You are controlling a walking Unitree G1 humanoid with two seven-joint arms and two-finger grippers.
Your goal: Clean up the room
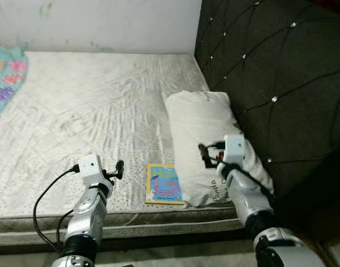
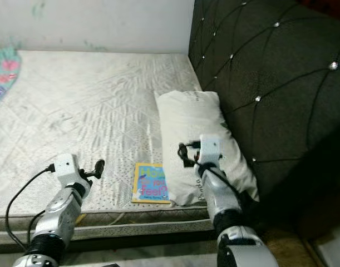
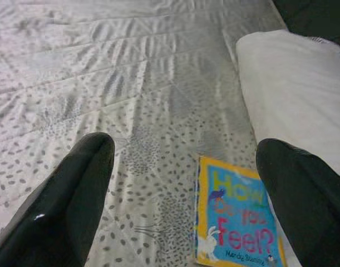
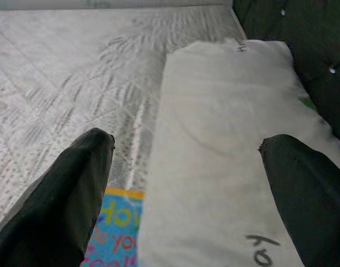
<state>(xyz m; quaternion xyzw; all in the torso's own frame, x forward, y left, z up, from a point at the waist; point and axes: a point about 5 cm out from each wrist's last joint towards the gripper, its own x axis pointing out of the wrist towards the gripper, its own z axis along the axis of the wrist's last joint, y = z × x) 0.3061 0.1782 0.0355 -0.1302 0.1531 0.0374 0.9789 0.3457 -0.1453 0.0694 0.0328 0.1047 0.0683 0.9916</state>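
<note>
Head view: you see the book (image 1: 163,184) flat on the mattress (image 1: 92,117), touching the pillow (image 1: 206,139) | Left wrist: your left gripper (image 3: 186,183) is wide open, empty, over the mattress, left of the book | Right wrist: your right gripper (image 4: 186,172) is wide open, empty, over the pillow

"How Do You Feel?" is printed in coloured letters on the cover of the book (image 3: 236,219), with a small author line beneath, too small to be read. "Panda" is handwritten on the pillow (image 1: 206,133) edge, at 6 o'clock.
</note>
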